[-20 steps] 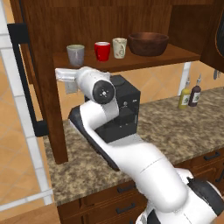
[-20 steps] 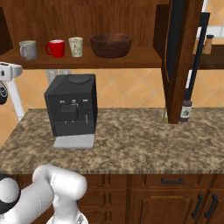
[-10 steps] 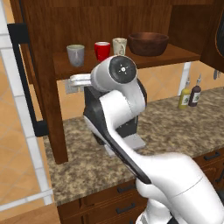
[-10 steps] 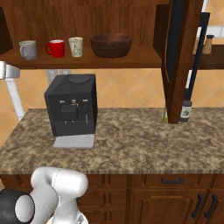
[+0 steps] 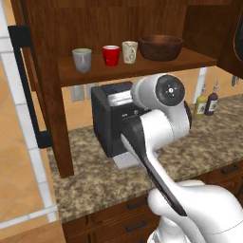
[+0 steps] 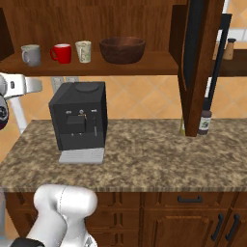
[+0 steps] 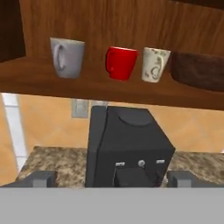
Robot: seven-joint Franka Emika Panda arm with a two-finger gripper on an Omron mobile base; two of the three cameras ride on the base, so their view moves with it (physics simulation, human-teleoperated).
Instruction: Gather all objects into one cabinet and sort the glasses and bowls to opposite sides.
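Observation:
On the shelf board [image 5: 142, 67] of the dark brown cabinet stand, left to right, a grey mug [image 5: 82, 59], a red cup [image 5: 111, 55], a cream cup [image 5: 129, 51] and the wide brown bowl [image 5: 160, 47]. The right base view shows the same row: grey mug [image 6: 31, 54], red cup [image 6: 61, 53], cream cup [image 6: 83, 51], bowl [image 6: 122, 49]. The cabinet doors [image 5: 33, 80] [image 6: 198, 62] stand open. My gripper [image 7: 109, 180] is open and holds nothing. It is below the shelf and faces the grey mug [image 7: 67, 57], red cup [image 7: 121, 62] and cream cup [image 7: 154, 64].
A black coffee machine [image 6: 79, 116] stands on the granite counter [image 6: 144, 154] under the shelf, right in front of the hand. Sauce bottles [image 5: 206, 102] sit at the counter's right. A spice shaker [image 6: 229, 48] is on the far right shelf. My own arm [image 5: 156, 118] covers part of the machine.
The arm has swung a little down and to the right in front of the coffee machine. The cups and bowl have not moved.

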